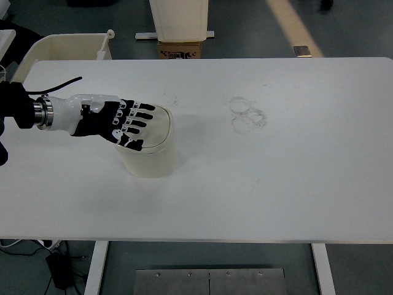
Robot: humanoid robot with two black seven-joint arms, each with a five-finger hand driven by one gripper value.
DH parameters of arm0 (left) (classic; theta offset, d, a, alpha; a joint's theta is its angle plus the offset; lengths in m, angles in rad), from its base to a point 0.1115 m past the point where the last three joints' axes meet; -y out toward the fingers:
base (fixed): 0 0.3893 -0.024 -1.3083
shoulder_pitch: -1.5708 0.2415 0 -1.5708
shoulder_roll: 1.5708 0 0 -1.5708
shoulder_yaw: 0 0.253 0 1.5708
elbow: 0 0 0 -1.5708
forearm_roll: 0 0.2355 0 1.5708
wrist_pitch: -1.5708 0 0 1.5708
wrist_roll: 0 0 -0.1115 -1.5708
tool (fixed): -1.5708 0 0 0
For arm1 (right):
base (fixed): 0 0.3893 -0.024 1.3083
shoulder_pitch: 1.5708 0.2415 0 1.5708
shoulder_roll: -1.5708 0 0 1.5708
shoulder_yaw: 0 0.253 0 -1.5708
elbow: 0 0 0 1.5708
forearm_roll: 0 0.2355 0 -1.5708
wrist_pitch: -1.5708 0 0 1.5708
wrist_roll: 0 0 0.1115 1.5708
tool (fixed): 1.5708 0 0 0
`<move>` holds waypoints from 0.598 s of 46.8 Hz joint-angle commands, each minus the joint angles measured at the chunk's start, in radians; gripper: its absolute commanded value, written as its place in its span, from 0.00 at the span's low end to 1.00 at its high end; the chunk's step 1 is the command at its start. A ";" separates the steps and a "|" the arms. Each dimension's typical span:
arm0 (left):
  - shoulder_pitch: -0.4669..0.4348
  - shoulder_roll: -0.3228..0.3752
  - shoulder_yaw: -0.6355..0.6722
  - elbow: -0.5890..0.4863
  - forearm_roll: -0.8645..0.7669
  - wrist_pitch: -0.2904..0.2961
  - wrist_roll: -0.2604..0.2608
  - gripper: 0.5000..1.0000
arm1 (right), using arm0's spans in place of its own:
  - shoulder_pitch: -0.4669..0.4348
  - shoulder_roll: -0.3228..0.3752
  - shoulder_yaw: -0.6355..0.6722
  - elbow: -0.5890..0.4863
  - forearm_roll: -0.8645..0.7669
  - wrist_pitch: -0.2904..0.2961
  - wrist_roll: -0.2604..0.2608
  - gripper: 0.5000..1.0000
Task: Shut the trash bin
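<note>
A small cream trash bin (150, 157) stands on the white table (276, 184), left of centre. Its flat lid (157, 126) lies level across the top, with no opening showing. My left hand (120, 120) lies palm-down on the lid's left part, fingers spread and stretched out flat, holding nothing. The forearm comes in from the left edge. The right arm does not show.
Faint ring marks (247, 114) stain the table at centre right. Beyond the far edge stand a cream tub (67, 46), a white container (180, 18) and a cardboard box (181, 49) on the floor.
</note>
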 commanded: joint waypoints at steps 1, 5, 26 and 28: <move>0.001 0.003 0.000 0.000 0.000 0.000 0.001 1.00 | 0.000 0.000 0.000 0.000 0.000 0.000 0.000 0.98; -0.001 0.006 -0.002 0.000 0.000 0.000 0.001 1.00 | 0.000 0.000 0.000 0.000 0.000 0.000 0.000 0.98; -0.015 0.026 -0.090 0.021 -0.004 -0.003 -0.005 1.00 | 0.000 0.000 0.000 0.000 0.000 0.000 0.000 0.98; -0.015 0.027 -0.103 0.025 -0.004 -0.006 -0.005 1.00 | 0.000 0.000 0.000 0.000 0.000 0.000 0.000 0.98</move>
